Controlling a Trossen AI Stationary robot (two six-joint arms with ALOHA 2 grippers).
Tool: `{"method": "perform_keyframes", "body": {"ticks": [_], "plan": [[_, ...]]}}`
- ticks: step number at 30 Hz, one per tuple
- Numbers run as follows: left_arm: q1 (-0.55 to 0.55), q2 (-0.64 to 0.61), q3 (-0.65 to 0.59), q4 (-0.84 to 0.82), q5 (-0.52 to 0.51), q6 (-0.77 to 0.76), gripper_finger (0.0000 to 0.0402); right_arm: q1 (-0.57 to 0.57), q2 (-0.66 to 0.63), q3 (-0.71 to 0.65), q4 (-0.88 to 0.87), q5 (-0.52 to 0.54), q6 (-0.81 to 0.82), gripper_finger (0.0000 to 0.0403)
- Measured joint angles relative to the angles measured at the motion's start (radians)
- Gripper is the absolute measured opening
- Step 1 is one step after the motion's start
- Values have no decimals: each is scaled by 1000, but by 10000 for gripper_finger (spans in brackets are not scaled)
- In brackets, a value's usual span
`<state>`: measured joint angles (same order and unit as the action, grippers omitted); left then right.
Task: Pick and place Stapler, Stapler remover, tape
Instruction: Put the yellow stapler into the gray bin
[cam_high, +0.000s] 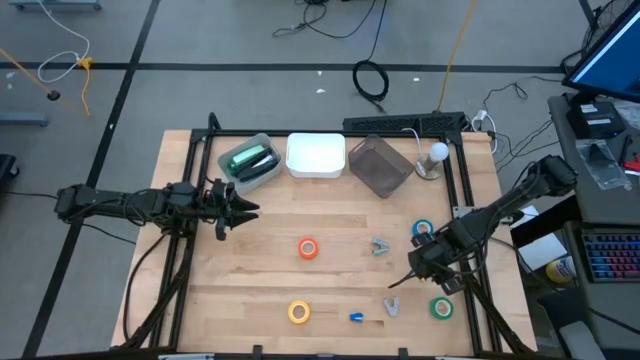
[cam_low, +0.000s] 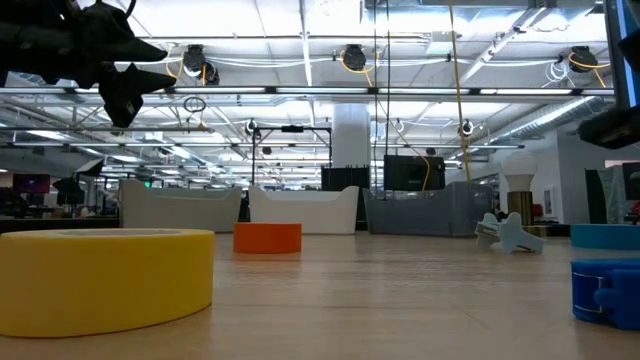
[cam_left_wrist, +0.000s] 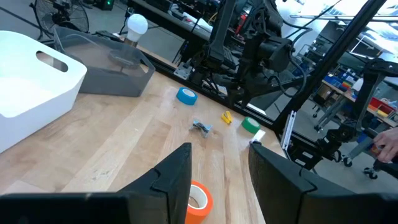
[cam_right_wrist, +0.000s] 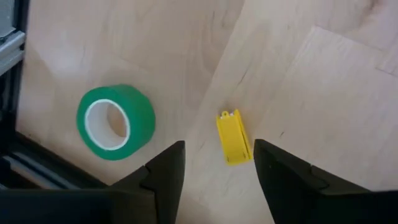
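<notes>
- Because the right gripper (cam_right_wrist: 214, 165) hangs over the desk (cam_high: 330, 290) near its right edge, its fingers parted and empty, a small yellow capsule-like piece (cam_right_wrist: 232, 137) sits in the gap ahead, seemingly lined up for a grasp.
- Just beside it lies the green tape roll (cam_right_wrist: 115, 122), flat and untouched.
- While the left gripper (cam_high: 228, 206) hovers by the clear bin (cam_high: 272, 168) holding a green stapler (cam_high: 250, 159), its fingers stand part open, holding nothing.
- Orange (cam_high: 308, 248), yellow (cam_high: 299, 312) and blue (cam_high: 423, 229) rolls wait well apart.
</notes>
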<state>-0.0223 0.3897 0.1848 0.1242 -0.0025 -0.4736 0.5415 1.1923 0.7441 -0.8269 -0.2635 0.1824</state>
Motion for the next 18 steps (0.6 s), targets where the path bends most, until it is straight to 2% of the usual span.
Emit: {"method": "perform_keyframes", "body": {"ticks": [18], "plan": [[0,0,0,0,0,-3,159,2,0,-122,128,-2,18,180]]}}
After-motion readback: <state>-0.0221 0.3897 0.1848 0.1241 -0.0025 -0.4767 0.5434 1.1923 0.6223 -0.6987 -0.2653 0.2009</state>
